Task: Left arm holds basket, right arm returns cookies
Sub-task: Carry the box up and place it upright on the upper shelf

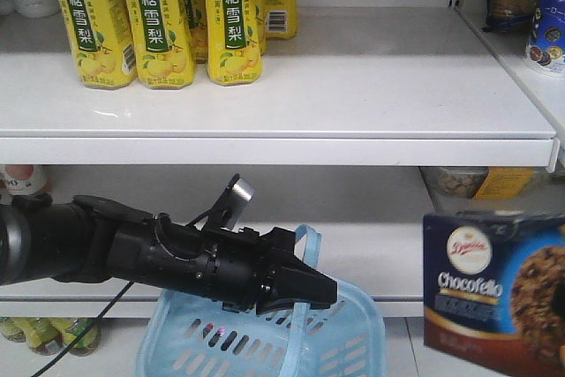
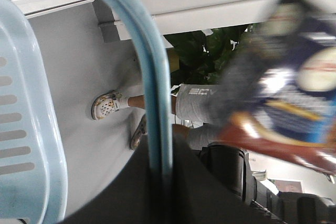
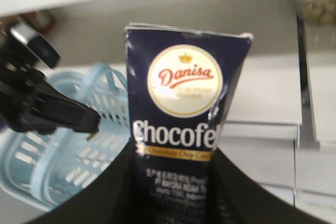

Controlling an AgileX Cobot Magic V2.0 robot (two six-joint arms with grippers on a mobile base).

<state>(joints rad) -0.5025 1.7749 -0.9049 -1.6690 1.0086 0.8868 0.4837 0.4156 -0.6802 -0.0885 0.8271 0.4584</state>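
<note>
My left gripper is shut on the pale blue loop handle of the light blue basket, which hangs low in the front view. In the left wrist view the handle runs down between the black jaws and the basket wall fills the left edge. The navy cookies box stands at the lower right of the front view, blurred in the left wrist view. My right gripper is shut on the cookies box, held upright; the right arm itself is out of the front view.
Yellow drink cartons stand at the back left of the upper white shelf. More packaged goods sit on the shelf at the right. A lower shelf runs behind the basket. A person's legs and shoes show below.
</note>
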